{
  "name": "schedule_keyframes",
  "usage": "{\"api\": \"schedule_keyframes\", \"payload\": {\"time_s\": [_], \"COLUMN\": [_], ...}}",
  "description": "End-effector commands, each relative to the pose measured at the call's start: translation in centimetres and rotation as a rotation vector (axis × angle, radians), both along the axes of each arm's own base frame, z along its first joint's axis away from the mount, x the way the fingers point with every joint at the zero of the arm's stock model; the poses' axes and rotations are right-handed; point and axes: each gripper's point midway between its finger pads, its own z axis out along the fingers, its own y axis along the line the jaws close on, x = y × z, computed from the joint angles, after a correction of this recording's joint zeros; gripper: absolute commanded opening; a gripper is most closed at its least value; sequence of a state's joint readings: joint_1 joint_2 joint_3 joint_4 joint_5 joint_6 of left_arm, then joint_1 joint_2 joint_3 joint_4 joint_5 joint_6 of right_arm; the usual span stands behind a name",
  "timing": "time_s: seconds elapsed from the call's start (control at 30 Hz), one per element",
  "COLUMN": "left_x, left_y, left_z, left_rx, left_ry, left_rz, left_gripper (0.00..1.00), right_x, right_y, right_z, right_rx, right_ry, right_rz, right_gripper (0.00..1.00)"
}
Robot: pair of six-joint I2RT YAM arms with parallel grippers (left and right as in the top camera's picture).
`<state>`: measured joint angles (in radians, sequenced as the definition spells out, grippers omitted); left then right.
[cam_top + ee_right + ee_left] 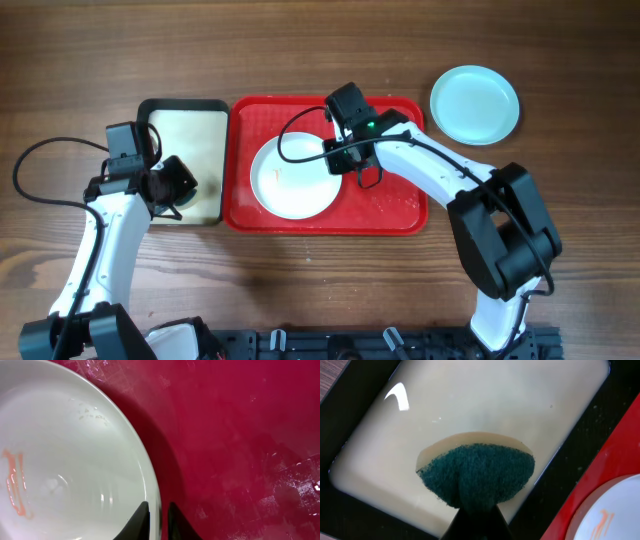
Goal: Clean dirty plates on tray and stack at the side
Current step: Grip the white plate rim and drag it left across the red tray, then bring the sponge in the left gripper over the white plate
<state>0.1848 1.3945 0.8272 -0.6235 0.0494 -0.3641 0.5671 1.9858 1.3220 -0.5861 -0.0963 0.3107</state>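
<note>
A white plate (290, 182) lies on the red tray (392, 212), an orange smear (15, 484) on its inside. My right gripper (349, 168) sits at the plate's right edge. In the right wrist view its fingers (142, 519) straddle the rim of the white plate (75, 455), one inside and one over the tray (240, 435), closing on it. A light-blue plate (475, 104) rests on the table right of the tray. My left gripper (476, 509) is shut on a dark green sponge (477, 476) with a tan backing, held above the small tray's cream floor.
A black-rimmed tray with a cream inside (185, 125) sits against the red tray's left side. The left wrist view shows its cream floor (470, 405), the red tray's edge (615, 445) and part of the white plate (612, 510). Bare wood surrounds both trays.
</note>
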Motion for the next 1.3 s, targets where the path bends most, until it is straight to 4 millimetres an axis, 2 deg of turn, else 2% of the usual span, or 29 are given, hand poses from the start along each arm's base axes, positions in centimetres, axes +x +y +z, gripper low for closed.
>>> {"api": "schedule_keyframes", "payload": {"time_s": [0.0,0.07,0.37,0.57,0.67,0.8,0.87,0.9,1.0,1.17,1.27], "left_x": [0.0,0.0,0.0,0.0,0.0,0.0,0.0,0.0,0.0,0.1,0.4], "left_y": [0.1,0.1,0.1,0.1,0.1,0.1,0.1,0.1,0.1,0.1,0.2], "left_z": [0.4,0.4,0.4,0.4,0.4,0.4,0.4,0.4,0.4,0.4,0.6], "left_rx": [0.011,0.011,0.011,0.011,0.011,0.011,0.011,0.011,0.011,0.024,0.027], "left_ry": [-0.014,-0.014,-0.014,-0.015,-0.015,-0.015,-0.015,-0.015,-0.015,-0.017,-0.033], "left_rz": [0.010,0.010,0.010,0.010,0.010,0.010,0.010,0.010,0.010,-0.018,-0.019], "left_gripper": [0.04,0.04,0.04,0.04,0.04,0.04,0.04,0.04,0.04,0.04,0.04], "right_x": [-1.0,-0.9,1.2,2.6,2.9,2.8,2.8,2.9,3.4,4.6,5.1], "right_y": [-0.3,-0.3,0.5,-0.9,-1.4,-1.4,-1.4,-1.5,-1.3,-1.4,-1.5], "right_z": [-1.5,-1.5,-0.7,-0.5,-0.6,-0.6,-0.6,-0.5,-0.2,1.0,2.6], "right_rx": [-0.018,-0.018,0.074,0.089,0.096,0.085,0.076,0.071,0.059,0.086,0.153], "right_ry": [0.038,0.038,0.003,-0.010,-0.001,-0.005,-0.015,-0.026,-0.066,-0.087,-0.071], "right_rz": [0.000,-0.001,-0.175,-0.231,-0.270,-0.232,-0.199,-0.174,-0.092,-0.050,-0.011], "right_gripper": [0.09,0.04,0.04,0.04,0.04,0.05,0.12,0.19,0.28,0.33,0.36]}}
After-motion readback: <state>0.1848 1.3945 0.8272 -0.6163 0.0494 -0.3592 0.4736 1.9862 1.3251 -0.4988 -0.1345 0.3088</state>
